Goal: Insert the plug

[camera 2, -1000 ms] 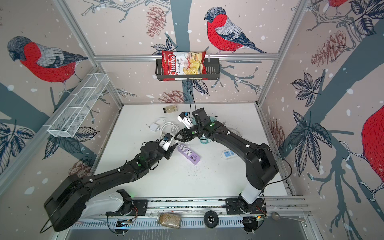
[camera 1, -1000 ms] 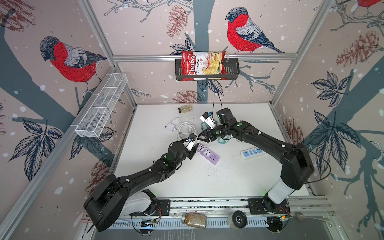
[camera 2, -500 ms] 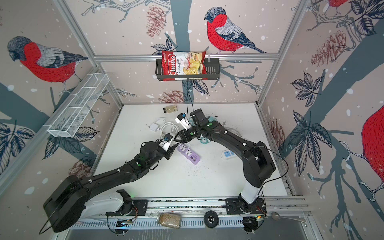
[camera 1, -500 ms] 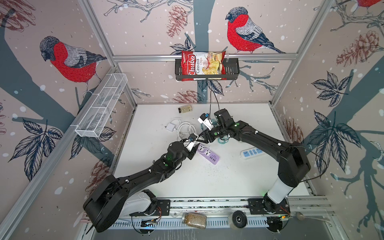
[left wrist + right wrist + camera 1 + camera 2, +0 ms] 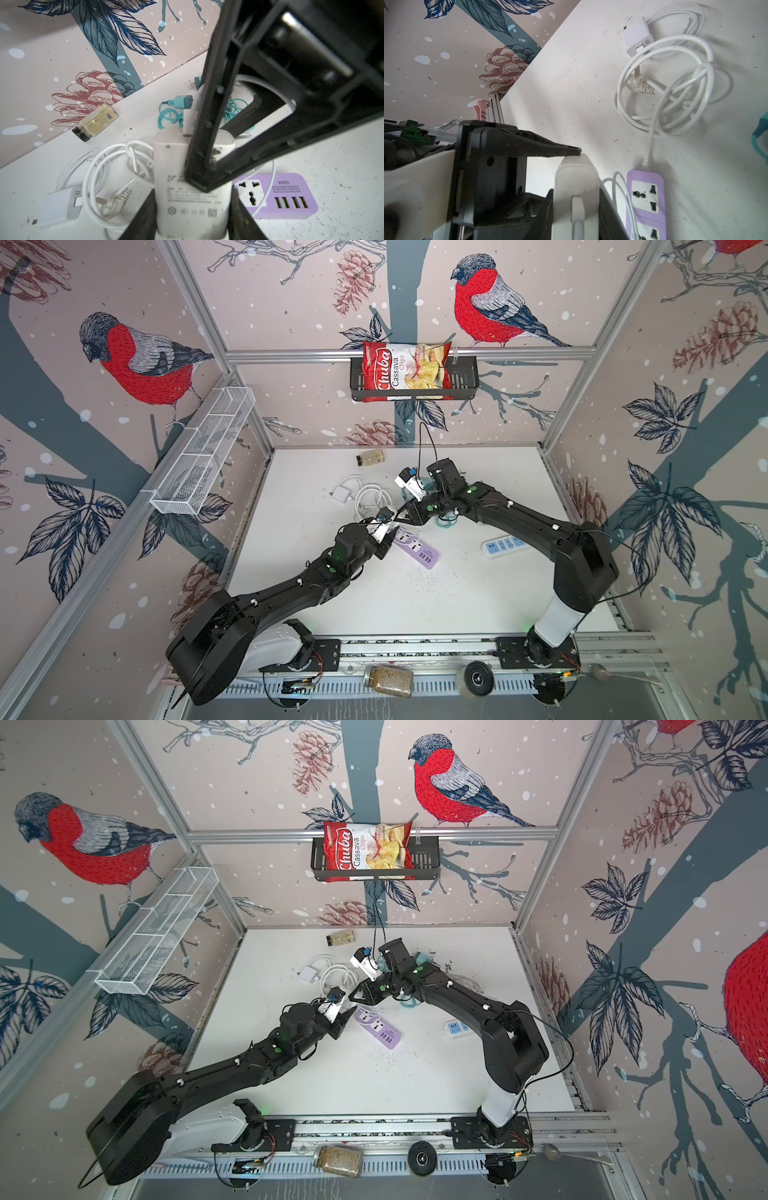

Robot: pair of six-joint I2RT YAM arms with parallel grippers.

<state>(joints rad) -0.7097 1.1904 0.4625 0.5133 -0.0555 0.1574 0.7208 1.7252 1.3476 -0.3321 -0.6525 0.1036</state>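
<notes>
White plastic plug [image 5: 174, 166], probably rigid, light and smooth-sided: clamped by its narrow sides in left pincer [image 5: 193, 199], above the desk [image 5: 332, 155], just beside purple strip [image 5: 291, 193]. Right pincer [image 5: 200, 184] jaws closed on it too, tip against plug's label face. Judged best held by flat sides; prongs hidden.

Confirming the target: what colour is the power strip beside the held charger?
The power strip is lilac purple, clearest in the left wrist view.
</notes>
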